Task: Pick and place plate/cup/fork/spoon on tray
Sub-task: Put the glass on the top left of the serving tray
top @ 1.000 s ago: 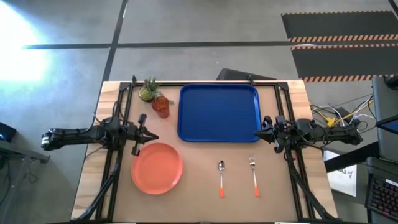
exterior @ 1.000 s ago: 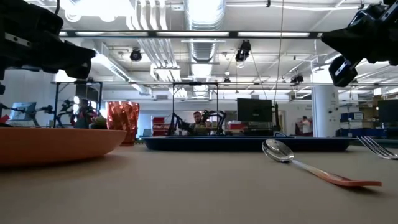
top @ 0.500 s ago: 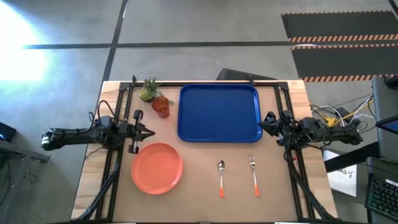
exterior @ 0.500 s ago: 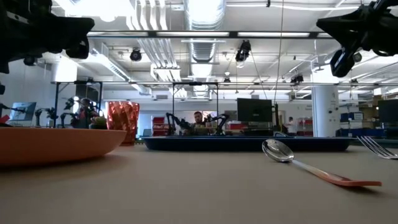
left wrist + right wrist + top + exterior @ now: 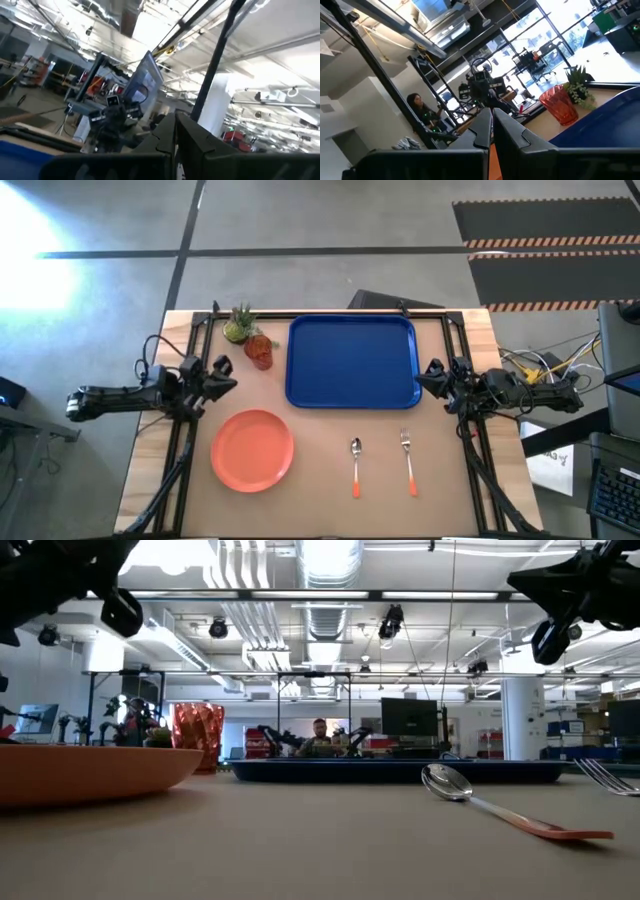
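The salmon-orange plate (image 5: 252, 450) lies flat on the table at the near left. The dark-red cup (image 5: 260, 352) stands next to a small potted plant (image 5: 238, 325), left of the empty blue tray (image 5: 352, 360). The spoon (image 5: 355, 465) and fork (image 5: 408, 460) lie side by side near the tray's front edge, heads toward the tray. My left gripper (image 5: 228, 377) hovers shut above the table between cup and plate, tipped upward. My right gripper (image 5: 425, 378) hovers shut beside the tray's right front corner. Both are empty.
Dark frame rails run along the table's left (image 5: 185, 430) and right (image 5: 475, 450) sides under the arms. Cables and equipment lie past the right edge (image 5: 540, 365). Bare tabletop lies between plate and spoon (image 5: 320, 480). A person sits far behind the table (image 5: 318, 735).
My left gripper has drawn back toward the table's left edge, risen and tipped its fingers upward, moving away from the plate. My right gripper has shifted slightly toward the right edge and then held still. The plate, cup, fork, spoon and tray have stayed in place.
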